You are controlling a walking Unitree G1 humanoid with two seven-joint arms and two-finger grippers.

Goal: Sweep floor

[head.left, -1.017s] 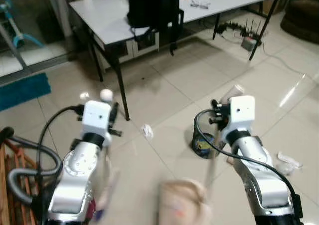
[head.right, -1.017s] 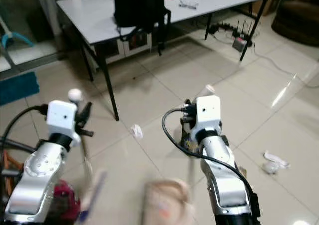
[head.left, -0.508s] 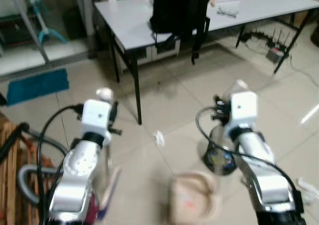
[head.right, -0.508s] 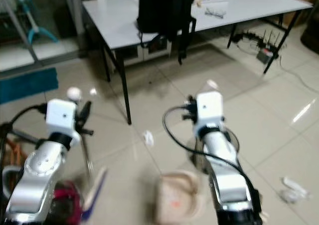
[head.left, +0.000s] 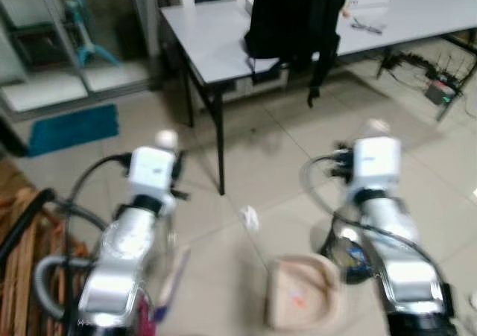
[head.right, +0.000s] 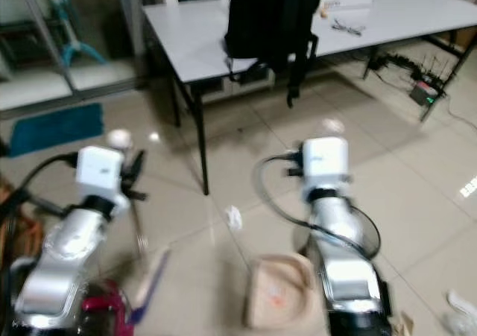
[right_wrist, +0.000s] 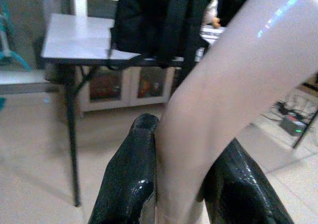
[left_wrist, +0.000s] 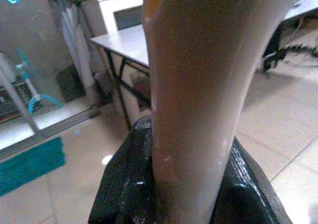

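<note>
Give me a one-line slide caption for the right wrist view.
Right gripper shut on a pale dustpan handle, facing a grey table with a black backpack.

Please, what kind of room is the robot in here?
Probably a living or work room in a home: a tiled floor, a long white table with a black backpack on it, and a blue mat beside a glass door.

broom head [head.right: 149,287] blurred (dustpan [head.right: 277,291] too); right arm hides the bin [head.left: 350,255].

Beige dustpan [head.right: 277,290] on the tiles — crumpled paper [head.right: 234,217] just beyond.
</note>
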